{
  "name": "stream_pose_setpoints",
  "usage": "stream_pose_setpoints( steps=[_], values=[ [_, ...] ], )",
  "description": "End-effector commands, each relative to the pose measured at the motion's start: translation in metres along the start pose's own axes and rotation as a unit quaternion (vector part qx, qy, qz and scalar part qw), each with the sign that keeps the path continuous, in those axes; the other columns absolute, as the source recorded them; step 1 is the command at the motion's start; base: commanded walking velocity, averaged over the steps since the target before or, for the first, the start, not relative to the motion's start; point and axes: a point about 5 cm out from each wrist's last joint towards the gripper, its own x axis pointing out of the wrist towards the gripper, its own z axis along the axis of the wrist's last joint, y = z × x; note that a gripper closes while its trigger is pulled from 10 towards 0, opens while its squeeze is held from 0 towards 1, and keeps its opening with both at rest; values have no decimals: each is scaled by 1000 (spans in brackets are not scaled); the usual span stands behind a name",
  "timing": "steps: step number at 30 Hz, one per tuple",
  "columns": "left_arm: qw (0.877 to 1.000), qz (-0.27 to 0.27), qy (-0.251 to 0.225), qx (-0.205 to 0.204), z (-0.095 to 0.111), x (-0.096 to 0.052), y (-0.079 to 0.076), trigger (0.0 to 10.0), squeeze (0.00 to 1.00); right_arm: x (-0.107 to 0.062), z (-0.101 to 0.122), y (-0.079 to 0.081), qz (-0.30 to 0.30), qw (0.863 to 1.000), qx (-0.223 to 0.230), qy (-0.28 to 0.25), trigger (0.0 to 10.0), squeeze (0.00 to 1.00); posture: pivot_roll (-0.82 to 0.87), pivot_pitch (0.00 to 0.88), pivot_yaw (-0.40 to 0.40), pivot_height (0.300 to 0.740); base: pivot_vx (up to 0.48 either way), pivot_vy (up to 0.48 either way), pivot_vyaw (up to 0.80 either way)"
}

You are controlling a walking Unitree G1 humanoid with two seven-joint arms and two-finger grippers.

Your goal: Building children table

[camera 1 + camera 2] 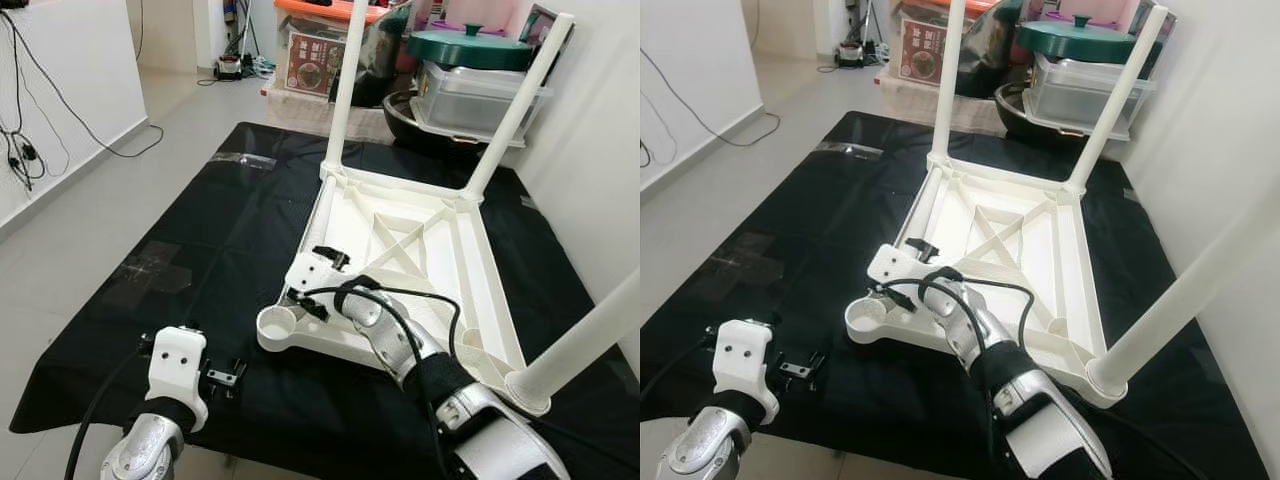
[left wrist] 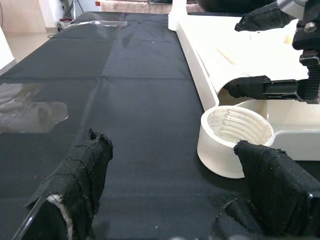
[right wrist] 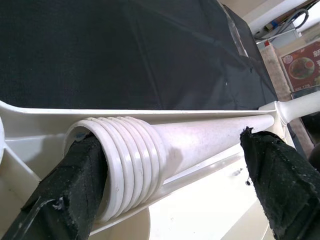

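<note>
A white children's table (image 1: 482, 262) lies upside down on a black mat (image 1: 205, 215). Three white legs stand screwed in: two far (image 1: 347, 80) (image 1: 516, 108) and one at the near right (image 1: 586, 338). The near-left corner socket (image 1: 277, 323) is an open threaded ring. A loose leg (image 3: 200, 140) lies inside the table along its left rim. My right gripper (image 1: 312, 283) is open and straddles that leg's threaded end, with one finger (image 3: 75, 185) in its hollow opening. My left gripper (image 1: 225, 377) hovers open over the mat just short of the socket (image 2: 239, 127).
Storage boxes (image 1: 480, 95) and a green lidded pot (image 1: 470, 47) crowd the floor behind the mat. A white wall runs close along the right. Cables (image 1: 25, 150) hang on the left wall. Shiny tape patches (image 1: 150, 265) sit on the mat's left part.
</note>
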Motion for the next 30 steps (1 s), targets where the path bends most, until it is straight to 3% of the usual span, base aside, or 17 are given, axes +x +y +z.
stream_pose_setpoints(
  steps=[1,8,11,13,18,21,25,30],
  values=[
    [1000,-6,14,3,-5,0,-1,10000,0,0,-19,3,1,999,-7,47,10000,0,97,0,-130,740,0,0,0],
    [1000,-9,14,4,-5,0,-1,10000,0,-1,-24,-5,7,998,-34,59,10000,0,98,0,-128,740,0,0,0],
    [1000,-10,14,4,-5,1,-1,10000,0,-1,-25,-13,-19,998,-29,60,10000,0,98,0,-128,740,0,0,0],
    [1000,-9,13,4,-5,1,-1,10000,0,-1,-23,-35,-106,993,20,56,10000,0,94,0,-134,740,0,0,0],
    [1000,-8,13,4,-5,2,-1,10000,0,-2,-22,-44,-141,988,30,55,10000,0,97,0,-134,740,0,0,0],
    [1000,-9,13,4,-6,2,-2,10000,0,-6,-16,-66,-213,974,70,40,10000,0,97,0,-133,740,0,0,0],
    [1000,-12,13,3,-6,2,-2,10000,0,-9,-10,-79,-253,963,87,23,10000,0,96,0,-133,740,0,0,0],
    [1000,-13,13,2,-6,2,-2,10000,0,-9,-9,-79,-254,963,91,19,10000,0,96,0,-133,740,0,0,0]
  ],
)
